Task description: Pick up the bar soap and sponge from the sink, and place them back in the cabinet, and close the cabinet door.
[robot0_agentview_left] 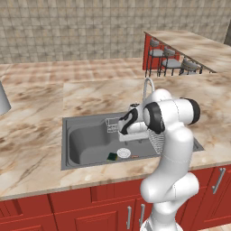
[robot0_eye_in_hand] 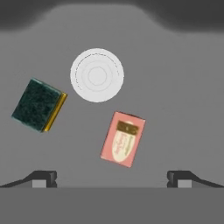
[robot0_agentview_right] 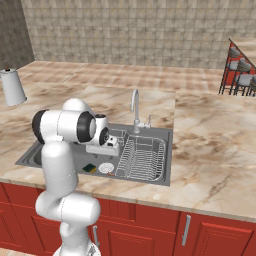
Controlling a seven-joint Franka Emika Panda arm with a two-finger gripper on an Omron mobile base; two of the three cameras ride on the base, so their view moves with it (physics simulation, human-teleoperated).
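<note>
The grey steel sink [robot0_agentview_left: 81, 140] is set into the marble counter. On its floor, the pinkish bar soap [robot0_eye_in_hand: 123, 138] lies just beyond the midpoint between my fingertips. The sponge [robot0_eye_in_hand: 38, 105], dark green face up with a yellow edge, rests to its left, beside the round white drain [robot0_eye_in_hand: 96, 75]. From the base views the sponge [robot0_agentview_left: 112, 156] [robot0_agentview_right: 89, 168] sits near the front wall of the basin. My gripper [robot0_eye_in_hand: 112, 179] [robot0_agentview_left: 134, 136] hangs above the basin pointing down, open and empty. The cabinet and the cabinet door are below the counter.
A wire rack [robot0_agentview_right: 142, 158] fills the right part of the basin, and a chrome tap [robot0_agentview_right: 135, 109] rises behind it. A grey cylinder [robot0_agentview_right: 12, 86] stands on the counter far left. Bar stools [robot0_agentview_left: 171, 61] stand at the back right. Red base cupboards [robot0_agentview_right: 210, 232] run below the counter.
</note>
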